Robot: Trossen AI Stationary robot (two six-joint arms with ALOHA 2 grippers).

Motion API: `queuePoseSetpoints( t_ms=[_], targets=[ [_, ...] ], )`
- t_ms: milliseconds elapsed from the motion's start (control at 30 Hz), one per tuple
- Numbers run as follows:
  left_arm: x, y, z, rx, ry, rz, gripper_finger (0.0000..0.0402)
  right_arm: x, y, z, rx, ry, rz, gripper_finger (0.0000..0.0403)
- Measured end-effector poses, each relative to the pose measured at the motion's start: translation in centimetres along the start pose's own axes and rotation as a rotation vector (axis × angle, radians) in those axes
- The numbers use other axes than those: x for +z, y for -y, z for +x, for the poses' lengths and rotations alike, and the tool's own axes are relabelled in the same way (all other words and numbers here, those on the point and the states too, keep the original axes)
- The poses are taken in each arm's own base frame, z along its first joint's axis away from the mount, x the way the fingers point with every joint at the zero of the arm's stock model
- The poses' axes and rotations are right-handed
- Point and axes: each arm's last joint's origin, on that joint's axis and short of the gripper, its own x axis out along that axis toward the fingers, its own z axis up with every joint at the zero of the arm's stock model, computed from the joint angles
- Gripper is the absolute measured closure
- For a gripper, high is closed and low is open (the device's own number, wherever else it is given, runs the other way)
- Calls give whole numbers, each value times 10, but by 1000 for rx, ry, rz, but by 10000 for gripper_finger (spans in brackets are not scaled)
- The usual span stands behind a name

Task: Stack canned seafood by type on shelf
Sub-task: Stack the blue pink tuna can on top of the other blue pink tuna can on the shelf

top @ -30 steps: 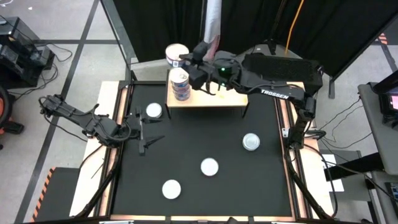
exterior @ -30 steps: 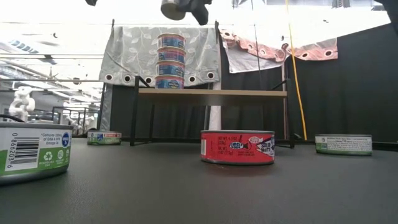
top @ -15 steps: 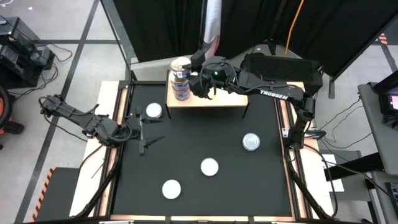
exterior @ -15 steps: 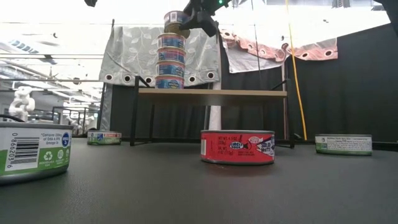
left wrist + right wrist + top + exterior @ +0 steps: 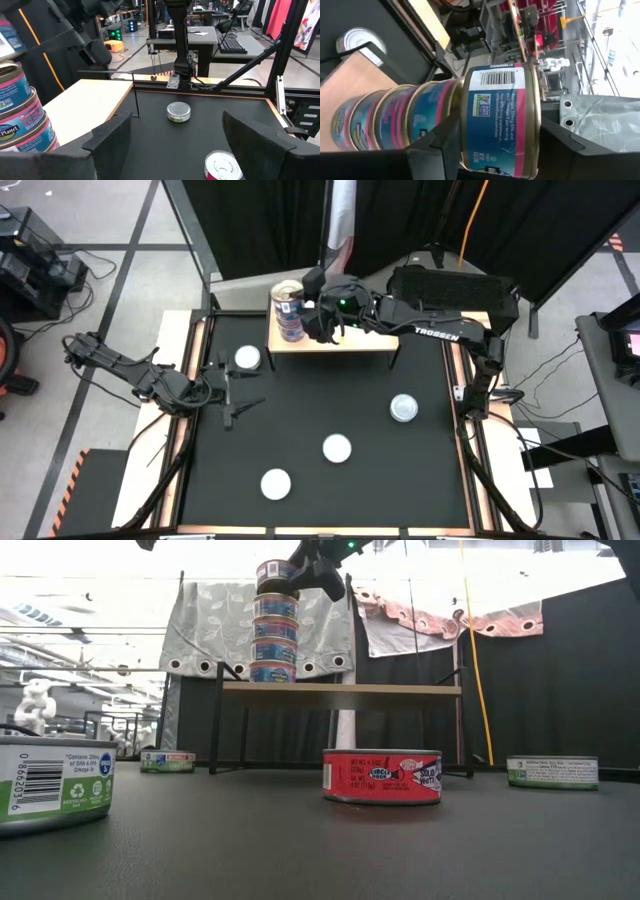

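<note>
On the light wood shelf (image 5: pixel 345 340) stands a stack of several blue-and-pink tins (image 5: pixel 273 638). My right gripper (image 5: pixel 298 300) is shut on one more blue-and-pink tin (image 5: pixel 275 576) right over the stack; whether it rests on the top tin I cannot tell. My left gripper (image 5: pixel 226 386) waits open at the table's left edge, with nothing between its fingers (image 5: pixel 107 142). Loose tins lie flat on the black table: a red one (image 5: pixel 382 776), a green one (image 5: pixel 552 772), one near the shelf's left leg (image 5: pixel 247 358) and one at the front (image 5: pixel 276 483). My right gripper pinches the tin's flat top and bottom between its two fingers (image 5: pixel 437 145), one on each flat end. The fingers reach in from the table's right, nearly level and tipped a little down. The tin sits about level, in line with the stack.
The shelf's right half (image 5: pixel 375 340) is bare wood. Thin dark legs (image 5: pixel 214 730) carry the shelf at the table's far edge. A black curtain and a patterned cloth (image 5: pixel 210 620) hang behind it. My right arm (image 5: pixel 440 305) stretches over the shelf from the right.
My right gripper has come down with the tin, from higher above the stack to just over it. It has tipped forward, and the tin has gone from tilted to about level.
</note>
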Motion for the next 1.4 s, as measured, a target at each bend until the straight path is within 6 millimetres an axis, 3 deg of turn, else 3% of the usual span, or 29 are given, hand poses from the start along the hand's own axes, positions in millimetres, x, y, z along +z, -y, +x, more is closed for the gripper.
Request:
queuePoseSetpoints(
  t_ms=[300,633,900,1400],
  targets=[
    [0,0,0,0,0,0,94,-1,3,-1,-20,4,18,173],
    [0,0,0,0,0,0,94,-3,4,0,-19,5,44,163],
    [0,0,0,0,0,-1,94,-3,4,0,-10,25,108,115],
    [0,0,0,0,0,-2,94,-13,9,2,-13,34,164,110]
  ],
)
